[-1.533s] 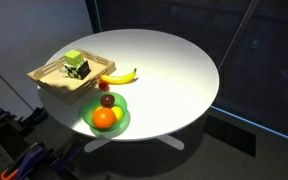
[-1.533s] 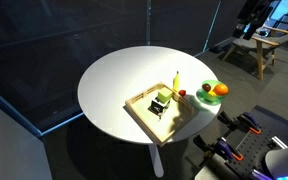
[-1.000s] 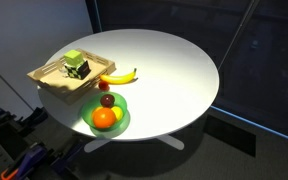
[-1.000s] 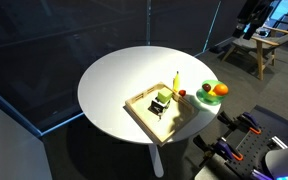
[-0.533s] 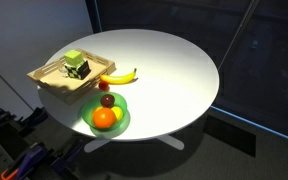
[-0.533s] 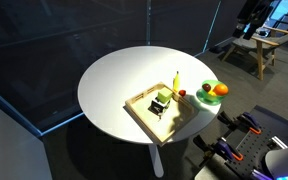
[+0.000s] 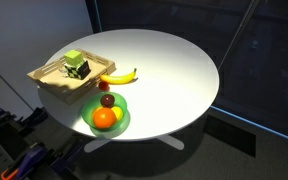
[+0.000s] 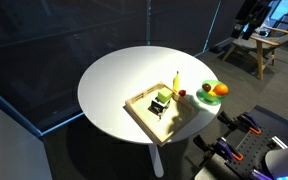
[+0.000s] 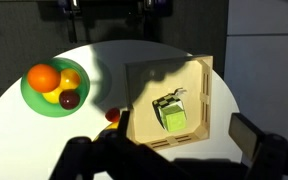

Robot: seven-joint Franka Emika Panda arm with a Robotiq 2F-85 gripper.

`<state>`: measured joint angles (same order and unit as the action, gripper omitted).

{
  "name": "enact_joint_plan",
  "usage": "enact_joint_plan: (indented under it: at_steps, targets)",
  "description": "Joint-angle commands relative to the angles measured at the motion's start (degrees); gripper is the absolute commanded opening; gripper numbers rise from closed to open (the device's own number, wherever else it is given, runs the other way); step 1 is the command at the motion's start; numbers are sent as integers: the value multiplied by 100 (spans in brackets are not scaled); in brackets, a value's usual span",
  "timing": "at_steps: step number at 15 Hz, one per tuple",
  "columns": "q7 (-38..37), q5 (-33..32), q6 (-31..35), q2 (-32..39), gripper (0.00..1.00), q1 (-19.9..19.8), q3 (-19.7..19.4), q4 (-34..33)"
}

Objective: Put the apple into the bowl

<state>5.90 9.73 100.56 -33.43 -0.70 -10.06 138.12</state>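
The apple [image 7: 102,86] is small and bright red. It lies on the white table between the banana [image 7: 119,76] and the green bowl [image 7: 124,121]; it also shows in an exterior view [image 8: 182,94] and in the wrist view [image 9: 112,115]. The bowl [image 9: 38,103] [image 8: 206,103] holds an orange [image 9: 42,76], a maroon fruit [image 9: 71,99] and a yellow fruit. My gripper [image 9: 184,130] is open and empty, high above the table over the wooden tray. It shows in only one exterior view.
A light wooden tray [image 9: 206,90] holds a green cube [image 9: 174,116] and stands beside the apple, also in both exterior views [image 7: 46,80] [image 8: 144,117]. The round table edge [image 7: 199,105] is close to the bowl. A chair [image 8: 256,45] stands off the table.
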Motion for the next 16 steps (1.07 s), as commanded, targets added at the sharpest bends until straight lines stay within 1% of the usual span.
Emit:
enact_joint_plan:
  at_steps: [1, 9, 12, 16]
  targets:
    - [22, 50, 162, 242, 100, -121, 129, -252]
    - [13, -37, 1257, 835, 100, -127, 201, -451]
    - [-5, -118, 1401, 1203, 100, -177, 180, -592]
    - [-47, -280, 1357, 1709, 100, -290, 179, -903]
